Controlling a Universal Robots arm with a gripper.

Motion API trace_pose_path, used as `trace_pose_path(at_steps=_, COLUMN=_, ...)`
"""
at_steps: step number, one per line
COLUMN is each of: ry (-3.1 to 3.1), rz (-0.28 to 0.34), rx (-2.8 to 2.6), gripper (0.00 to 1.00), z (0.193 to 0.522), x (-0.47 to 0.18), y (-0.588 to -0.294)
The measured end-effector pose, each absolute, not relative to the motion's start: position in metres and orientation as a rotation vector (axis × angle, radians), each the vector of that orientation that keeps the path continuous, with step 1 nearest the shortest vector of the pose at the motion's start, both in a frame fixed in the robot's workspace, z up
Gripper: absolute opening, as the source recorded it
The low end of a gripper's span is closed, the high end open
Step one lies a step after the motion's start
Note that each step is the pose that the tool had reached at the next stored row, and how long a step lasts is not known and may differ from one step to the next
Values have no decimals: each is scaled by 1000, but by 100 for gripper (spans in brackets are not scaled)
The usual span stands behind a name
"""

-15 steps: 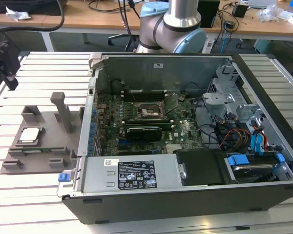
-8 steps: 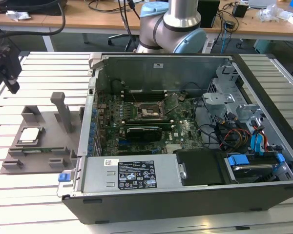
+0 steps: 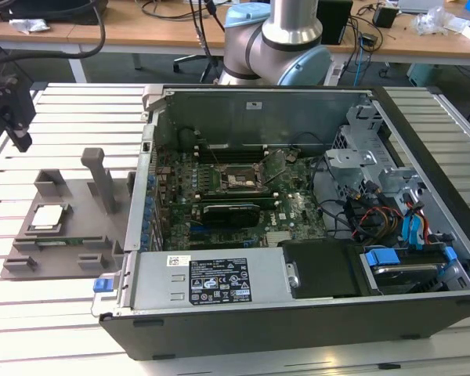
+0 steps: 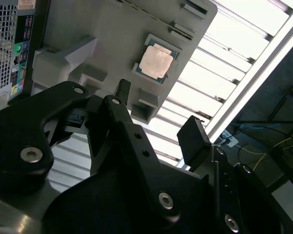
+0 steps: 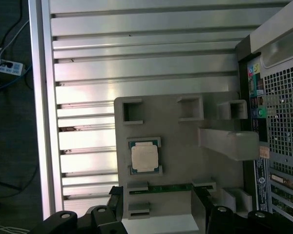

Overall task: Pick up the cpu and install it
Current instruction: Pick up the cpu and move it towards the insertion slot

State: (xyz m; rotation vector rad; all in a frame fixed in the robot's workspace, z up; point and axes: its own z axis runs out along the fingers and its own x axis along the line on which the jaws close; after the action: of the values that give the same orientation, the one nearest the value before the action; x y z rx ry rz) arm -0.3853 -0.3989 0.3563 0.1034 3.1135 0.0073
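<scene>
**Exterior view.** The gripper [image 3: 19, 137] hangs over the slatted metal counter [image 3: 55, 329] at the exterior view's left, above and apart from the grey holder tray [image 3: 82, 211]. The cpu [image 3: 47, 218] lies flat in a square recess of that tray, silver plate upward, not gripped. This view takes in the interior of the open computer case [image 3: 258, 329]. There the black socket frame [image 3: 235, 182] sits on the motherboard [image 3: 298, 215], well apart from the cpu.

**Second wrist view.** The fingers [image 4: 193, 141] stand wide apart with nothing between them. The cpu is beyond their tips, untouched.

**First wrist view.** Seen from straight above, the cpu is square in its recess, a green border showing round the plate. A thin green strip [image 5: 171, 187] lies in a slot just beside it. The case's perforated rear panel [image 5: 283, 97] stands just beside the tray's edge. A power strip [image 5: 7, 66] lies on the floor past the counter's rim.
</scene>
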Motion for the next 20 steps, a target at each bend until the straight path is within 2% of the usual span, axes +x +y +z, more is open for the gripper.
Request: trace_pose_path(at_steps=20, ry=3113, rz=-2, rx=98, gripper=66, z=350, x=-385, y=-399)
